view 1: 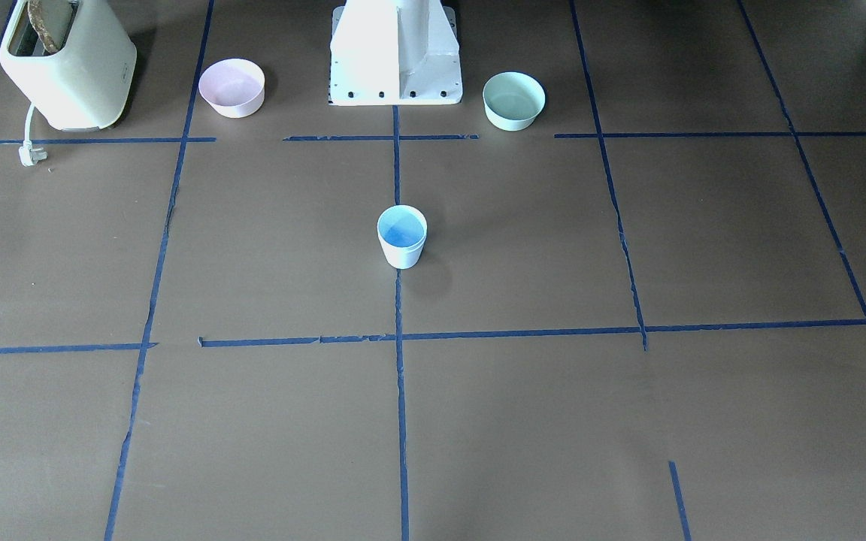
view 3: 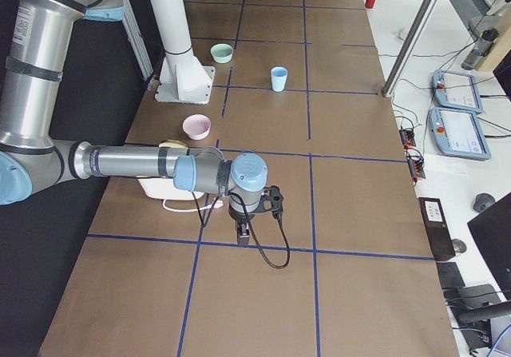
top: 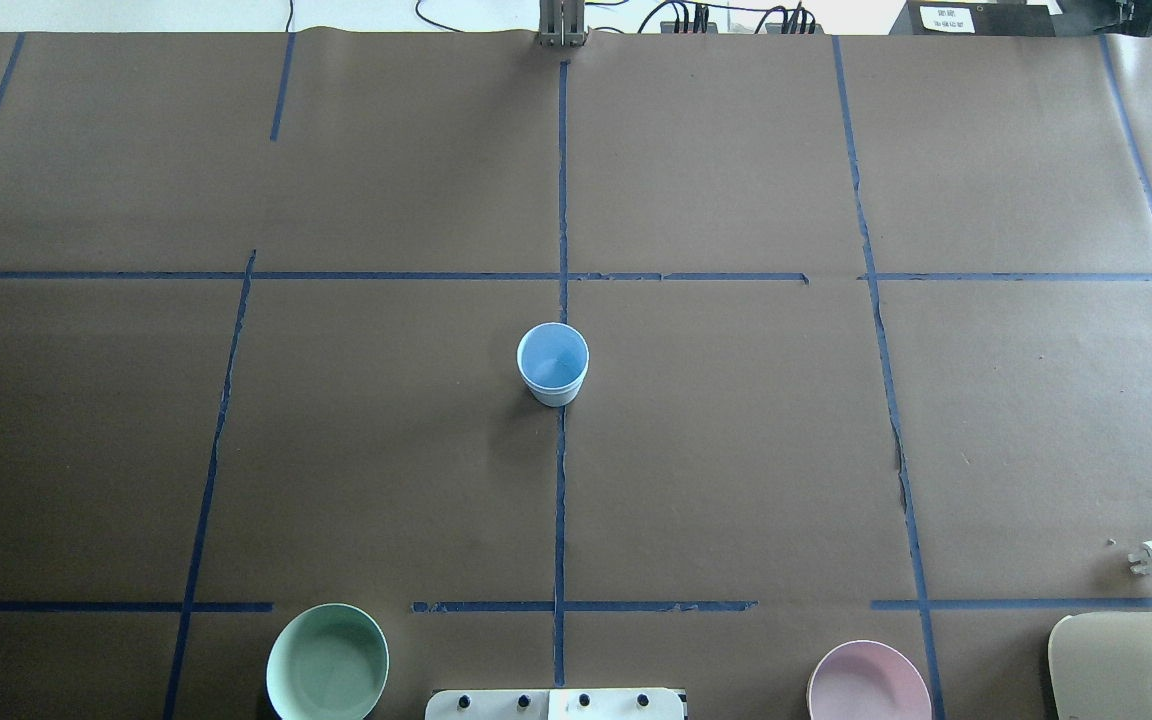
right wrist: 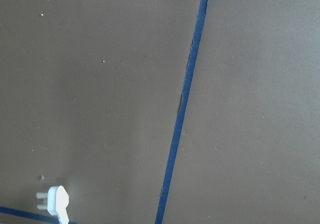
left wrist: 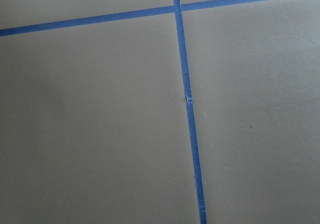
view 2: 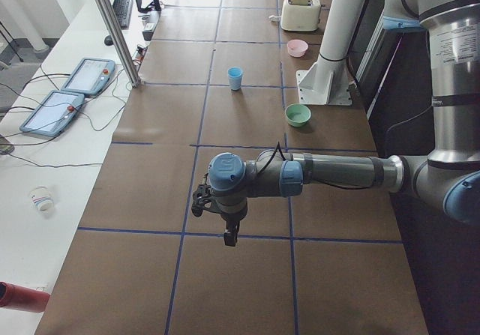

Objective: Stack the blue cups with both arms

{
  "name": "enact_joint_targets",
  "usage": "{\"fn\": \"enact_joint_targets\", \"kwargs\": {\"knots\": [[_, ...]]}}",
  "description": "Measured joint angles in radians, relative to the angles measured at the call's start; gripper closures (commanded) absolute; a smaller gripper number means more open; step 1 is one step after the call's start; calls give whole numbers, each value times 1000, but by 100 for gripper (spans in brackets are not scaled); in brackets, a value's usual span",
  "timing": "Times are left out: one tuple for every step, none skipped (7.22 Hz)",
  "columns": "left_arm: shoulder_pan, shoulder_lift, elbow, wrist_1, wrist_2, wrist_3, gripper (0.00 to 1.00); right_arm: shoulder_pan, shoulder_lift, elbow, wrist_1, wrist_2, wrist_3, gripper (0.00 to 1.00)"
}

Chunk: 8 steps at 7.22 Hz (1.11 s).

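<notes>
One pale-blue cup (view 1: 401,239) stands upright on the centre tape line, also in the overhead view (top: 553,364) and both side views (view 2: 235,78) (view 3: 278,78). Only one cup outline shows; I cannot tell whether a second cup is nested in it. My left gripper (view 2: 229,236) hangs over the table's left end, far from the cup. My right gripper (view 3: 243,234) hangs over the right end, past the toaster. Both show only in the side views, so I cannot tell whether they are open or shut. Both wrist views show brown paper and blue tape, the right one also the toaster's white plug.
A pink bowl (view 1: 231,88) and a mint-green bowl (view 1: 513,100) flank the white pedestal (view 1: 395,52). A cream toaster (view 1: 68,64) stands beyond the pink bowl, with its white plug (right wrist: 57,204) lying on the paper below my right wrist.
</notes>
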Motion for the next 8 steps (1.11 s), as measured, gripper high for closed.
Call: {"fn": "enact_joint_targets", "kwargs": {"knots": [[0, 0, 1, 0, 0, 0, 0, 0, 0, 0, 0, 1, 0, 0], [0, 0, 2, 0, -1, 0, 0, 0, 1, 0, 0, 5, 0, 0], [0, 0, 2, 0, -1, 0, 0, 0, 1, 1, 0, 11, 0, 0], [0, 0, 3, 0, -1, 0, 0, 0, 1, 1, 0, 14, 0, 0], [0, 0, 4, 0, -1, 0, 0, 0, 1, 1, 0, 15, 0, 0], [0, 0, 4, 0, -1, 0, 0, 0, 1, 1, 0, 16, 0, 0], [0, 0, 4, -1, -1, 0, 0, 0, 1, 1, 0, 16, 0, 0], [0, 0, 5, -1, -1, 0, 0, 0, 1, 0, 0, 16, 0, 0]]}}
